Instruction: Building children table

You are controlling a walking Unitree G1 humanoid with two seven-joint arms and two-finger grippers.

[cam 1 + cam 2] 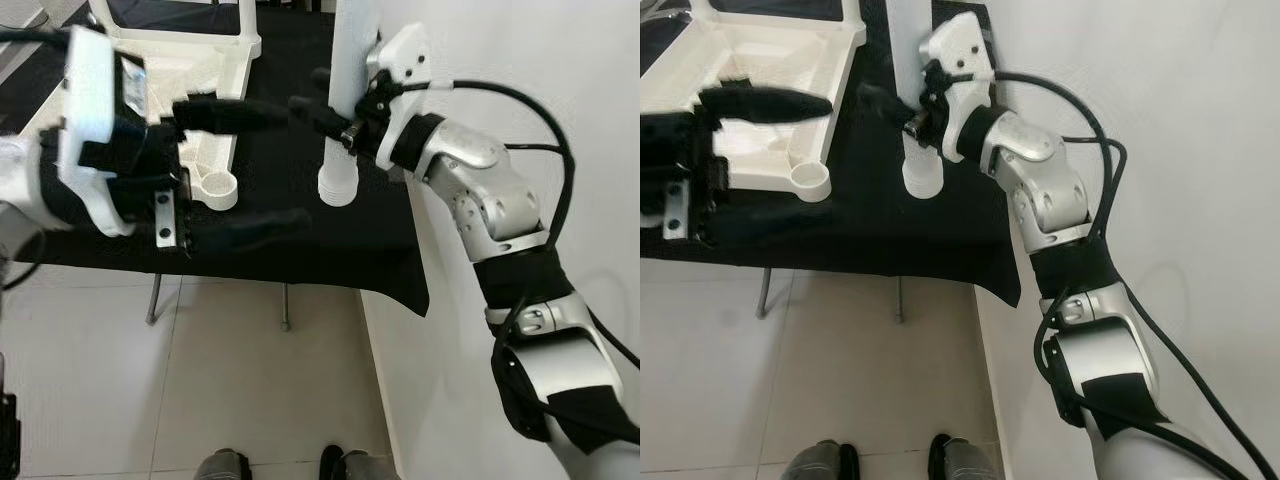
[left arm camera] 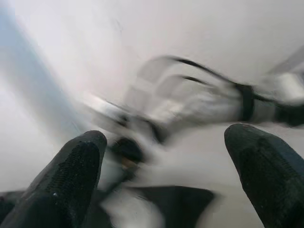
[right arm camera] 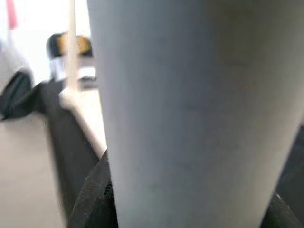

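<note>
- Nearest the camera, at the bottom edge of the head views, a person's shoes [image 1: 222, 466] stand on the pale tiled floor [image 1: 200, 380].
- Thin metal legs [image 1: 154, 298] go down from under the tabletop to those tiles.
- A black cloth [image 1: 330, 255] covers the tabletop, its corner hanging over the near edge beside the white wall [image 1: 520, 80].
- The left gripper [image 1: 245, 170] hovers above the near part of the cloth with its jaws spread wide, one black finger above the other, and nothing between them.
- In the left wrist view the two fingertips [image 2: 78, 164] stand well apart, and the scene beyond them is a blur of the other arm and the wall.
- Just beyond the left gripper lies the overturned white children's table top [image 1: 750, 80], underside up, with a round leg socket [image 1: 810, 182] at its near corner.
- To the right of that socket a white table leg [image 1: 340, 110] is held upright above the cloth, its ribbed end down, apart from the socket.
- The right gripper [image 1: 322, 112] has its jaws pinching this leg partway up, the silver right arm [image 1: 490, 200] reaching in from the wall side.
- In the right wrist view the leg rises close in front of the camera, with black finger pads [image 3: 92, 199] at either side.
</note>
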